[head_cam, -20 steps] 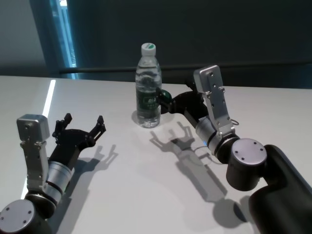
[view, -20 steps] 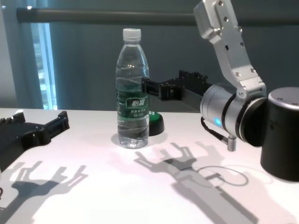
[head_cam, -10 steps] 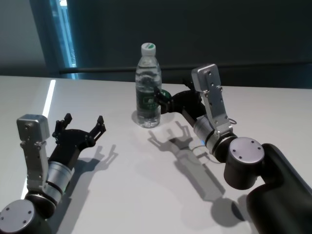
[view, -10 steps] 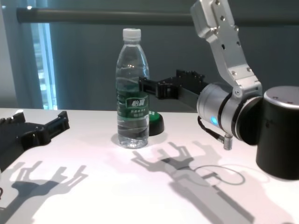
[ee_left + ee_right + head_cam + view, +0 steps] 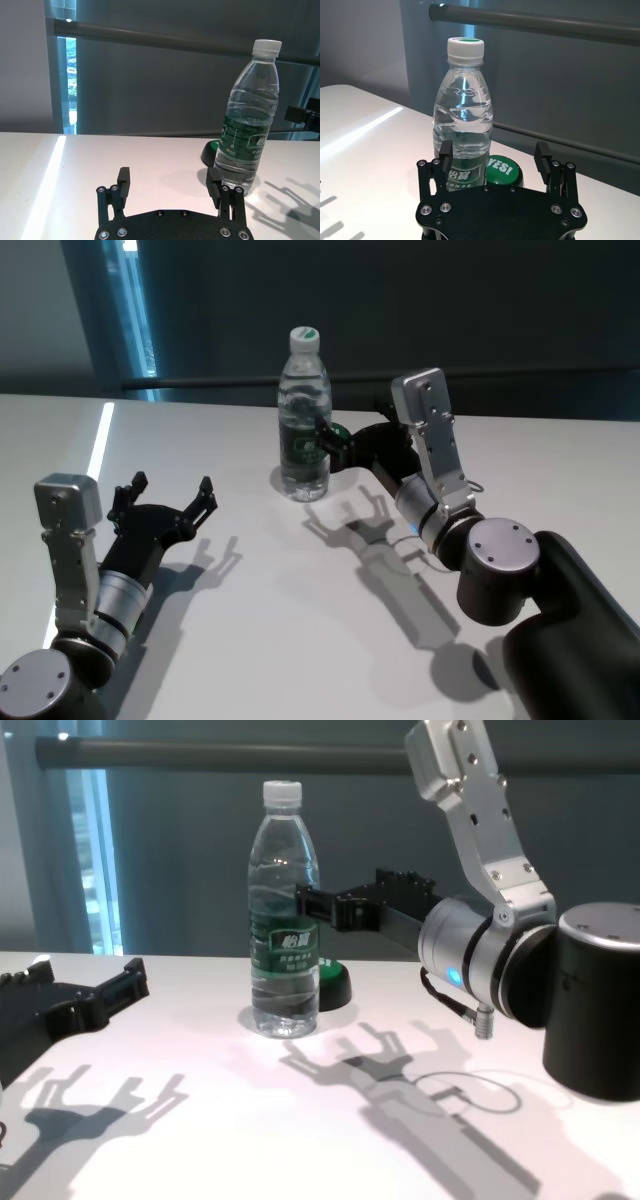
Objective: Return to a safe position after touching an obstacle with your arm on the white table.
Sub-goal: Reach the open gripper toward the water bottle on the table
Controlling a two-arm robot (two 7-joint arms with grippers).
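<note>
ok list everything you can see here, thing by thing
water bottle: one, clear with white cap and dark green label, upright on the table toward its far side
button puck: one, black base with green top reading YES!, just behind the bottle on its right
white table: one, white, under everything
rail: one, dark grey, running across behind the table
left gripper: one, black, open, low over the table's near left, apart from the bottle
right gripper: one, black, open, raised, fingertips at the bottle's right side at label height
</note>
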